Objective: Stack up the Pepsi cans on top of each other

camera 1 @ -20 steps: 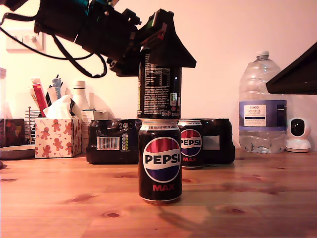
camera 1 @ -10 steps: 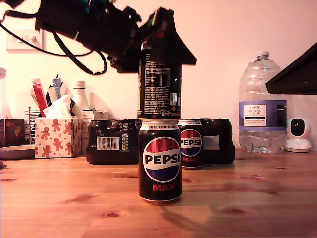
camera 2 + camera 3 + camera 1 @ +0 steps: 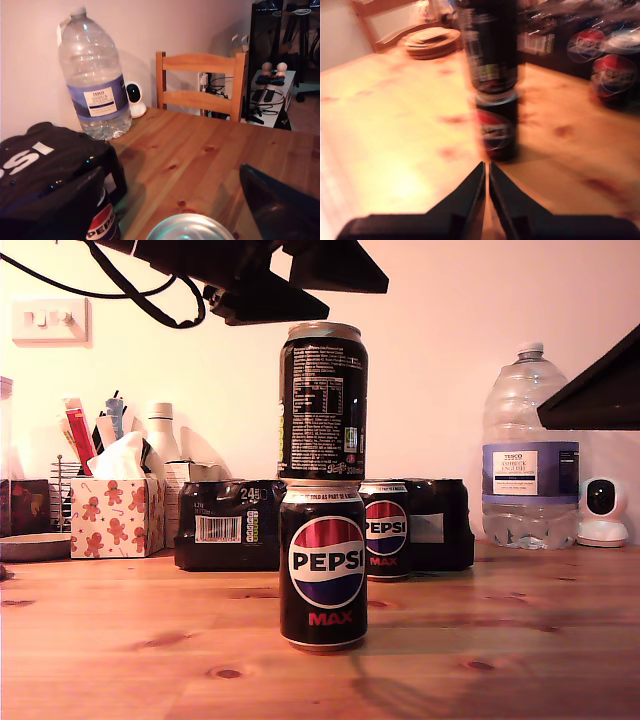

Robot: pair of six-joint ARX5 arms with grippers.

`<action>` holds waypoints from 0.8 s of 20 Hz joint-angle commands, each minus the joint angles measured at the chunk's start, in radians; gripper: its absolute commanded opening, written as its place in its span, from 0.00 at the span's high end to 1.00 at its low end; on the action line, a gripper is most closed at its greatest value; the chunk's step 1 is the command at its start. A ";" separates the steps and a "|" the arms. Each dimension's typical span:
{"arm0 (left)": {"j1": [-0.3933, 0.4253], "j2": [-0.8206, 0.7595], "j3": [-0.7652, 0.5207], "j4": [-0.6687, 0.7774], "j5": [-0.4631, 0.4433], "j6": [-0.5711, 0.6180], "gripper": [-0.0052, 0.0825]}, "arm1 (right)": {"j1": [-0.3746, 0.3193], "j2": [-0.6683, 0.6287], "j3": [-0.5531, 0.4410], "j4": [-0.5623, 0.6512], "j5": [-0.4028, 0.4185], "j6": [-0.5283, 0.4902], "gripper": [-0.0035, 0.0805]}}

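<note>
On the table (image 3: 120,640), two black Pepsi cans (image 3: 323,485) stand stacked.

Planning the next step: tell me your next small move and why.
Probably swing my first gripper, open above the two-can stack, toward the third Pepsi can standing on the table by the multipack: it alone is unstacked.

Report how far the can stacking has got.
Done: one Pepsi can stands upright on the front can, free of my first gripper, which is open above it. In hand: nothing; my second gripper is shut and empty. Left: the third can sits on the table behind.
</note>
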State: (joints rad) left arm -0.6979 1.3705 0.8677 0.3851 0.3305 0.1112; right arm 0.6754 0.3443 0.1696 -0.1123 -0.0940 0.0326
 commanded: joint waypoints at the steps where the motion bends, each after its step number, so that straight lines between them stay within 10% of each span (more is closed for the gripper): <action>1: 0.002 -0.056 0.010 -0.005 -0.002 0.008 0.14 | -0.006 0.005 -0.017 0.027 0.077 -0.045 0.97; 5: 0.011 -0.140 0.011 -0.050 -0.038 0.033 0.97 | -0.032 0.011 -0.017 0.090 0.176 -0.093 0.97; 11: 0.060 -0.269 0.011 -0.166 -0.179 0.020 0.97 | -0.037 0.019 -0.017 0.193 0.255 -0.092 0.95; 14: 0.088 -0.292 0.011 -0.228 -0.185 0.020 0.97 | -0.037 0.027 -0.017 0.207 0.278 -0.059 0.08; 16: 0.097 -0.291 0.011 -0.253 -0.185 0.020 0.97 | -0.037 0.032 -0.017 0.198 0.288 -0.053 0.04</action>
State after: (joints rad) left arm -0.6022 1.0752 0.8719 0.1333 0.1471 0.1360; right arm 0.6411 0.3649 0.1692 0.0814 0.1905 -0.0265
